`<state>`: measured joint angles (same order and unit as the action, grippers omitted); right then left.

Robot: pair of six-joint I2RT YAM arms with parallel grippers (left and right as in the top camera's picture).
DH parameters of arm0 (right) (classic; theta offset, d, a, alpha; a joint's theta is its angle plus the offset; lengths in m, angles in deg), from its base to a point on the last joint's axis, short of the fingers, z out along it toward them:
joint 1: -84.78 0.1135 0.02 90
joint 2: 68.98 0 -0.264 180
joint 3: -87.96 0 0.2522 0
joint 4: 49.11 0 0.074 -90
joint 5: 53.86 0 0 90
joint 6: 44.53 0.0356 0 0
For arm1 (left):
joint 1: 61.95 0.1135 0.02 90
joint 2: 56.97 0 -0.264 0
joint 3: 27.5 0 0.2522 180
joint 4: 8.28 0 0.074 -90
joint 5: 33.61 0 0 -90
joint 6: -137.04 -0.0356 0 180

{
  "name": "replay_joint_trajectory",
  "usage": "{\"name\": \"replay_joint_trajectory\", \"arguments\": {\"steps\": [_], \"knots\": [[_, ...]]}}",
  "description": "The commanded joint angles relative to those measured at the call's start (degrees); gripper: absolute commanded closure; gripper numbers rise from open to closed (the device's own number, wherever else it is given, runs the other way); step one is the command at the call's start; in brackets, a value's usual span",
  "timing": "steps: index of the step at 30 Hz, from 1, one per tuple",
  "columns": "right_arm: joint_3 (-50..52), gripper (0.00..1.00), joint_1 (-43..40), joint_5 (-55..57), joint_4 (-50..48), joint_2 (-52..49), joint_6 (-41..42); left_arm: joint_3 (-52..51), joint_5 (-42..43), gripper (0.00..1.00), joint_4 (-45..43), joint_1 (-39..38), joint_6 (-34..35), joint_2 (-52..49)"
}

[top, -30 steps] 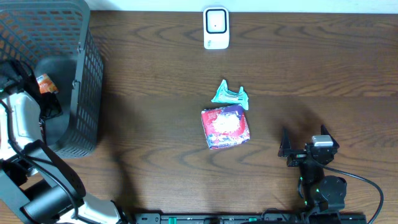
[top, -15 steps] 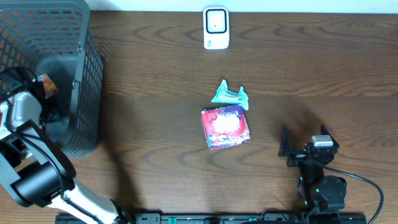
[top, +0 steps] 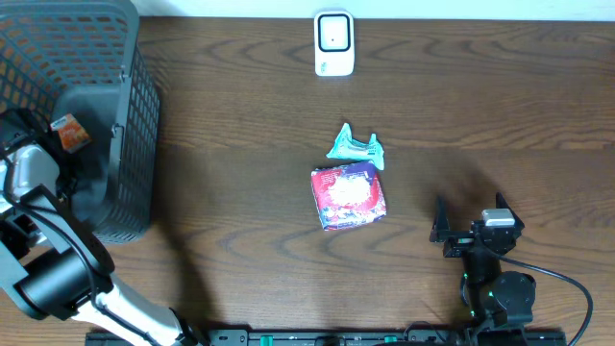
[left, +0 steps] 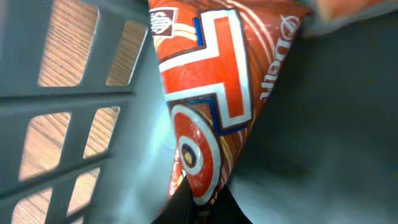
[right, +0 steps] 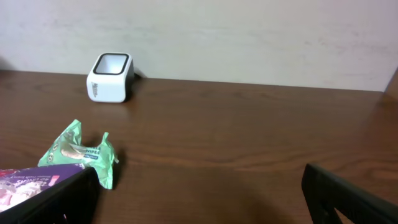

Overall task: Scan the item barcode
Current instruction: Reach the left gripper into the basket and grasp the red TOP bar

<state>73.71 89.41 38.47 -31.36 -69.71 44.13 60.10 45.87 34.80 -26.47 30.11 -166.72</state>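
Note:
My left gripper [left: 200, 209] reaches into the dark mesh basket [top: 135, 115] and is shut on the lower tip of an orange-red snack packet [left: 211, 99]. In the overhead view that packet [top: 69, 133] shows as a small orange patch at the basket's wall, beside my left arm. The white barcode scanner [top: 333, 43] stands at the table's far edge, also seen in the right wrist view [right: 111, 77]. My right gripper [top: 471, 215] rests open at the near right with nothing between its fingers [right: 348, 196].
A green wipes packet [top: 356, 147] and a red-purple packet [top: 349, 196] lie mid-table, left of the right gripper; both show in the right wrist view [right: 78, 152] [right: 25, 183]. The basket's walls close in around the left gripper.
My left gripper has closed on the orange-red packet inside the basket, and the left arm shifted slightly. The right arm has not moved.

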Motion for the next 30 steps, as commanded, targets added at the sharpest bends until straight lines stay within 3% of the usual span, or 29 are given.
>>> {"name": "replay_joint_trajectory", "arguments": {"steps": [1,10,14,22,25,30], "knots": [[0.17,0.01,0.09,-0.09,0.09,0.09,-0.44,1.11,1.07,0.93,-0.33,-3.04,4.72,7.76],[0.17,0.01,0.09,-0.09,0.09,0.09,-0.44,1.36,1.53,0.93,-11.06,-15.74,4.83,30.36],[0.17,0.01,0.09,-0.07,0.09,0.09,-0.44,1.36,7.19,0.93,-15.26,-24.22,5.68,39.23],[0.17,0.01,0.09,-0.09,0.09,0.09,-0.44,1.36,8.02,0.93,-18.1,-36.94,10.43,47.34],[0.17,0.01,0.09,-0.09,0.09,0.09,-0.44,1.36,8.35,0.93,-17.07,-40.41,15.41,47.65],[0.17,0.01,0.09,-0.09,0.09,0.09,-0.44,1.33,8.61,0.93,-11.47,-46.56,37.59,44.83]]}}
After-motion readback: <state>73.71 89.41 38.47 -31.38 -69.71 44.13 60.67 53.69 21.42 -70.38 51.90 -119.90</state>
